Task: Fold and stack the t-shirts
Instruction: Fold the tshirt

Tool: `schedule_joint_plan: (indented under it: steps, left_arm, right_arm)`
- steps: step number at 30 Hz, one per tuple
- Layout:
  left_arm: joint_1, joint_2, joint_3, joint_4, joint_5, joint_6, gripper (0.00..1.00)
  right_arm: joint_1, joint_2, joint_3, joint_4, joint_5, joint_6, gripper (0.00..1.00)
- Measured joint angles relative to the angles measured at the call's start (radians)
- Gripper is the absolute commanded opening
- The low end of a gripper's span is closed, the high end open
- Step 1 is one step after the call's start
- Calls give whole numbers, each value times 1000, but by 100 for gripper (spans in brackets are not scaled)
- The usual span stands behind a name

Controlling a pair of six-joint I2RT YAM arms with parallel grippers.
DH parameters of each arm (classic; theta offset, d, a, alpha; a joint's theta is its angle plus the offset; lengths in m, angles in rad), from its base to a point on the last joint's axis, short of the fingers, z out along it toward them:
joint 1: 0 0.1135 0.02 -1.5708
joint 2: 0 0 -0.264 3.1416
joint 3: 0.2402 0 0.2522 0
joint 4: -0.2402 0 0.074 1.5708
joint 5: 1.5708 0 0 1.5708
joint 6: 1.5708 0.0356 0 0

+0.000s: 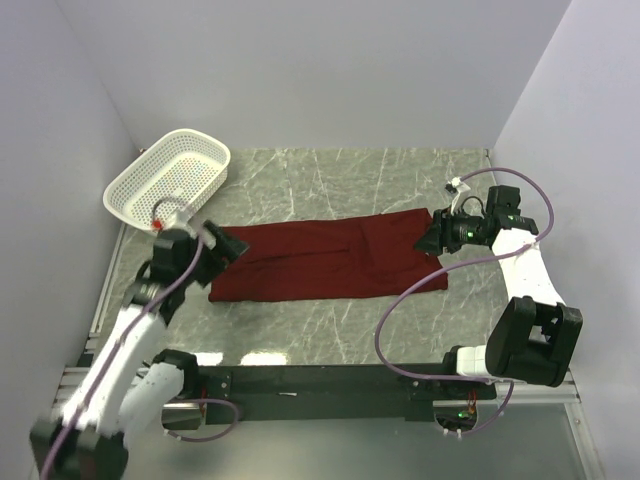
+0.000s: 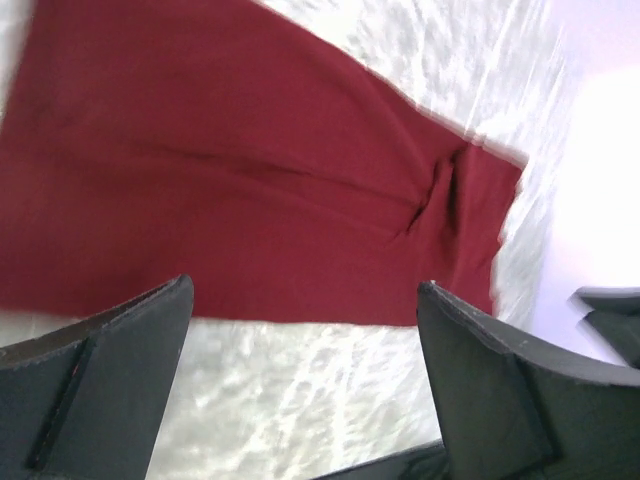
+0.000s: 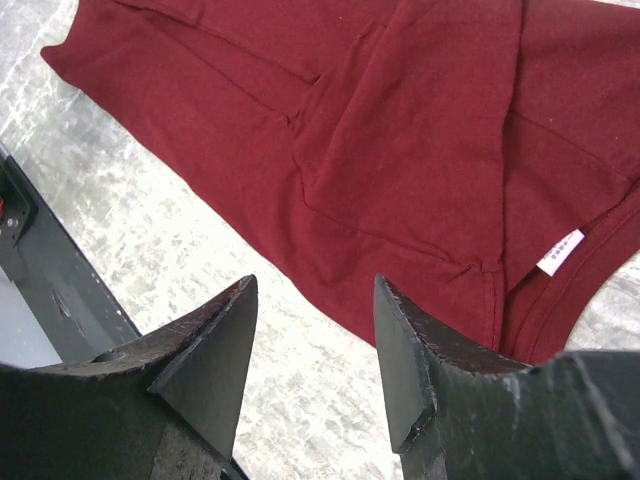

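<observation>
White arms [image 1: 115, 350], purple cables [image 1: 385, 335], black left gripper [image 1: 236, 246] and right gripper [image 1: 426, 240].

1 shirt [image 1: 330, 260] is seen, of plain maroon cloth, folded lengthwise into a long, narrow band. It is laid flat across the middle of the table [image 1: 330, 180], running left to right and slightly tilted. Creases and overlapping layers are gathered toward its right end, where a small white label [image 3: 559, 251] is exposed at the neckline.

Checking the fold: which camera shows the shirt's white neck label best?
The right wrist view: the neck label shows clearly on the maroon t-shirt. The top and left wrist views show only red cloth, no label.
</observation>
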Motion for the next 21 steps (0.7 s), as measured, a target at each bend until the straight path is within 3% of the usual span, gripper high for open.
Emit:
schedule_joint_plan:
  steps: [4,9,12,15,21]
  left_arm:
    - [-50,420,232,93,126,238,99]
    - [-234,1024,768,41,214,746,99]
    - [-311,1228,981,-48,270,1032,98]
    - [-341,1374,1162,-150,339,1215,96]
    - [-345,1562,1479,-235,393,1387,96]
  right_arm:
    - [0,0,0,-2,7,0,57]
    - [-4,-2,0,-3,14,0,58]
    - [-18,-8,0,-3,16,3,58]
    - [-35,-18,0,-2,16,4,58]
    - [-53,-19,0,-4,13,3,58]
